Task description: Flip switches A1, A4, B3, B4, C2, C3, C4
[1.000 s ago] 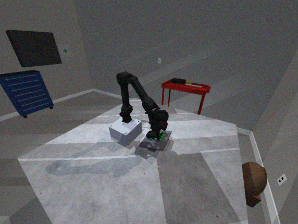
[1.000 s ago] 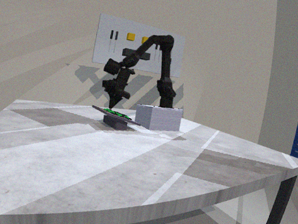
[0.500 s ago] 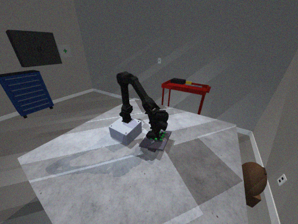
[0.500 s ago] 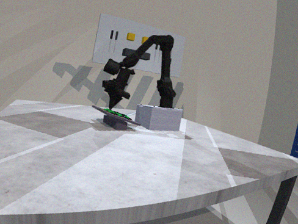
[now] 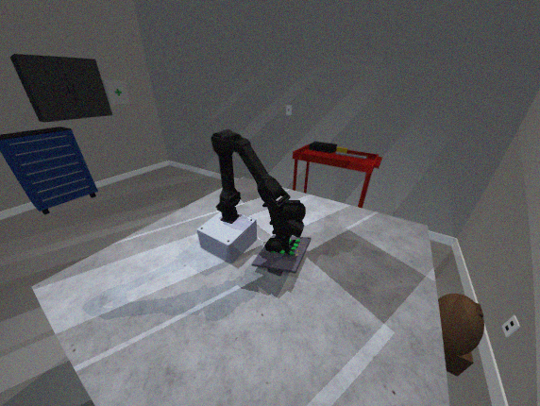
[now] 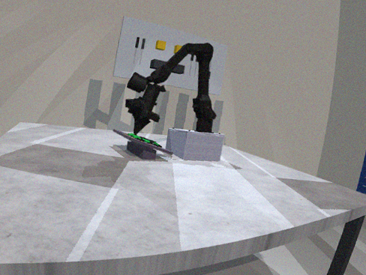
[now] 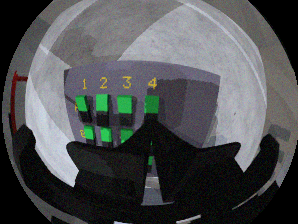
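The tilted dark panel (image 5: 264,262) (image 6: 165,150) (image 7: 112,70) carries green and black switches. My gripper (image 6: 135,133) (image 7: 151,123) is shut and empty, its tips at or just above the near part of switch A4 (image 7: 151,104); contact cannot be told. Switches A1 (image 7: 81,103), A2 (image 7: 102,102) and A3 (image 7: 124,104) show green far parts and dark near parts. In row B, B1 (image 7: 88,133), B2 (image 7: 106,134) and B3 (image 7: 126,135) show partly. The fingers hide B4 and most of row C. Which ends are raised is unclear.
The arm's pale base box (image 5: 227,238) (image 6: 203,148) stands close beside the panel. The panel sits on a dark block (image 6: 140,150) on the pale table (image 5: 227,349) (image 6: 222,207). A red cart (image 5: 337,160) stands beyond the table.
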